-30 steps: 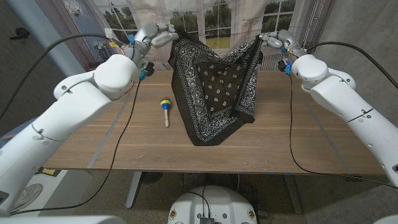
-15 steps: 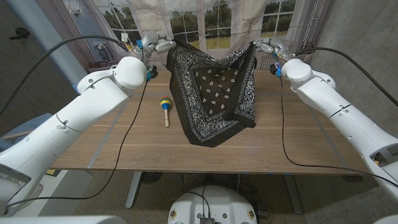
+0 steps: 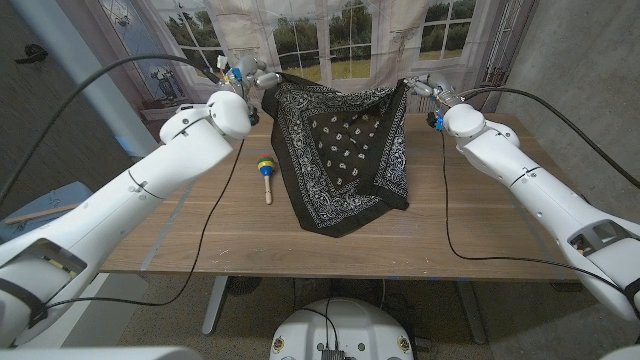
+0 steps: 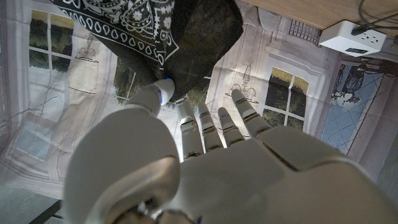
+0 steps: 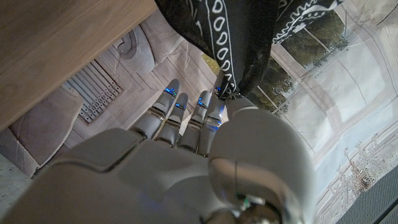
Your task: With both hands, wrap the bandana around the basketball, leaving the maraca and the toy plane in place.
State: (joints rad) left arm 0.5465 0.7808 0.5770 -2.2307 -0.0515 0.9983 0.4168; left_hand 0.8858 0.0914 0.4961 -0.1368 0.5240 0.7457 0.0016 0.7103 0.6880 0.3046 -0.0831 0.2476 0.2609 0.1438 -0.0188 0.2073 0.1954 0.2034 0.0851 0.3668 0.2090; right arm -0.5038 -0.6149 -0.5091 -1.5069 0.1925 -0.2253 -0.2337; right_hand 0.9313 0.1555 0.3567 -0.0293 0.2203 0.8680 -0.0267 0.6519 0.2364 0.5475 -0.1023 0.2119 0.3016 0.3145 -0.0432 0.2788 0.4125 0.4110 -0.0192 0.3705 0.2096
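The black paisley bandana (image 3: 340, 150) is being held up at the far edge of the wooden table (image 3: 480, 230), stretched between two raised corners. One corner is being pinched by the left hand (image 3: 255, 76) between thumb and a finger, as is being shown in the left wrist view, where the cloth corner (image 4: 186, 68) is being gripped at the fingertips while the other fingers are being held fairly straight. The opposite corner is being pinched by the right hand (image 3: 425, 88); in the right wrist view the cloth (image 5: 242, 43) is being clamped against the thumb.

The lower part of the bandana is being draped forward over the table, its near point lying toward the front edge. The basketball is not being made out. The maraca (image 3: 265, 172) is lying on the table just beside the bandana's left border, apparently undisturbed. The toy plane is not being made out.

As a judgement, the wrap is being only begun: the cloth is being lowered and spread, while folding the corners around the ball and closing them is being left to do.
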